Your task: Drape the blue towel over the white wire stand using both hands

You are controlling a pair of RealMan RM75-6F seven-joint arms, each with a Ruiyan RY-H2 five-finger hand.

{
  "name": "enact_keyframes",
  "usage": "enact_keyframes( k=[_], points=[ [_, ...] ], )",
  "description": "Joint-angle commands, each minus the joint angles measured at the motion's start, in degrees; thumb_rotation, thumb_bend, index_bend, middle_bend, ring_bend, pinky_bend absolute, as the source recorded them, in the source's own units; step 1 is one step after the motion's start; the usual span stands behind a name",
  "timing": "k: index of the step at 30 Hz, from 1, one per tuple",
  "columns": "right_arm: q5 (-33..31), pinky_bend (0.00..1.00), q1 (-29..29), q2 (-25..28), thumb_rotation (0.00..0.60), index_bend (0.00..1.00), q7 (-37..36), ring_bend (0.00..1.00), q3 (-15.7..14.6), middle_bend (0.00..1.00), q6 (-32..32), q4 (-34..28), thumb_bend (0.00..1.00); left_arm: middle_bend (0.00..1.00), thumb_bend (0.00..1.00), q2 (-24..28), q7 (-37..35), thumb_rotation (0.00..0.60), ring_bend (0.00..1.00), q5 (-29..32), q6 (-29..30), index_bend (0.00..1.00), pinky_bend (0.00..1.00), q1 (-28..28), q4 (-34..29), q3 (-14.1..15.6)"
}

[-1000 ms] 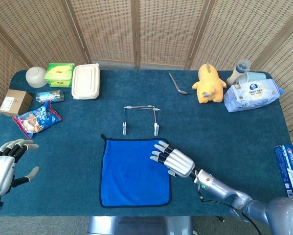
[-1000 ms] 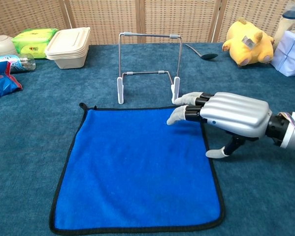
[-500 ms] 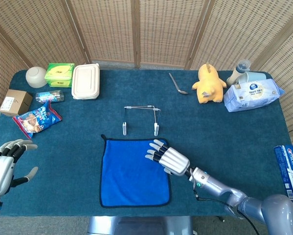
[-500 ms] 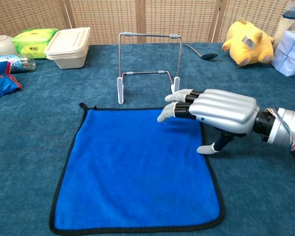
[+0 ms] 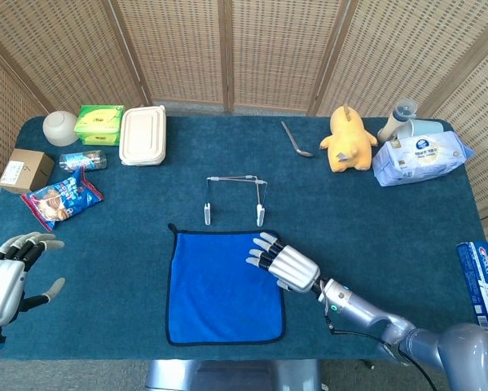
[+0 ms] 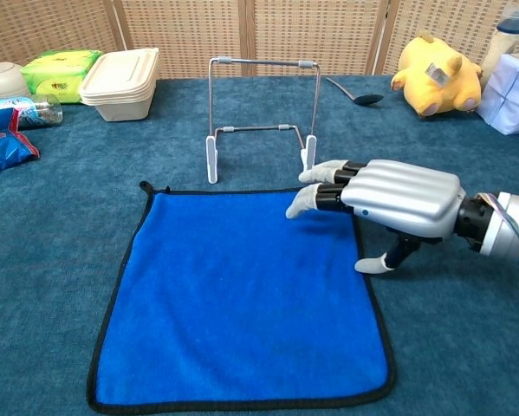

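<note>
My right hand [image 6: 389,201], fingers spread and holding nothing, hovers over the far right corner of the blue towel [image 5: 223,285] lying flat just before the wire stand [image 6: 261,117], while my empty left hand [image 5: 7,273] waits well off left.

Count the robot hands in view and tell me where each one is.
2. The left robot hand hovers open off the table's near left edge, seen only in the head view. The right robot hand is open above the blue towel's far right corner.
</note>
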State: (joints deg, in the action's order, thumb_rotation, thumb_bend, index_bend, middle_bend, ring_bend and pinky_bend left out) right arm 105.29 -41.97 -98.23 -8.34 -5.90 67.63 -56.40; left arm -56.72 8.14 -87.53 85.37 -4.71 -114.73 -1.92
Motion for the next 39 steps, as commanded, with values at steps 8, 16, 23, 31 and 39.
enact_keyframes(
  k=[8,16,23,31,39],
  points=[
    [-0.33,0.05,-1.71,-1.78,0.6,0.18,0.41,0.03,1.42,0.19,-0.31,-0.56,0.19,0.27,0.37,0.08,-0.53,0.6,0.22,-0.13,0.44,0.31,0.17,0.31,0.32,0.18],
    [-1.05,0.05,-3.06,-2.87,0.6,0.18,1.49,0.03,2.55,0.19,-1.29,-0.93,0.19,0.27,0.37,-0.06,-1.7,0.6,0.22,-0.16,0.72,0.31,0.17,0.62,1.32,0.38],
    [-2.08,0.05,-3.28,-3.53,0.6,0.18,2.16,0.03,2.86,0.19,-2.14,-1.51,0.19,0.27,0.37,-0.36,-2.61,0.6,0.22,-0.33,0.63,0.31,0.17,0.66,2.06,0.53],
    [-2.41,0.05,-3.06,-0.88,0.6,0.18,4.21,0.03,2.64,0.19,-1.89,-3.36,0.19,0.27,0.37,-0.7,-2.63,0.6,0.22,-0.49,0.53,0.31,0.17,0.57,2.25,0.55],
    [-3.3,0.05,-1.35,2.31,0.6,0.18,5.15,0.03,1.47,0.19,-1.54,-5.35,0.19,0.27,0.37,-1.1,-1.87,0.6,0.22,-0.72,-0.07,0.31,0.17,-0.08,1.82,0.29]
  ],
)
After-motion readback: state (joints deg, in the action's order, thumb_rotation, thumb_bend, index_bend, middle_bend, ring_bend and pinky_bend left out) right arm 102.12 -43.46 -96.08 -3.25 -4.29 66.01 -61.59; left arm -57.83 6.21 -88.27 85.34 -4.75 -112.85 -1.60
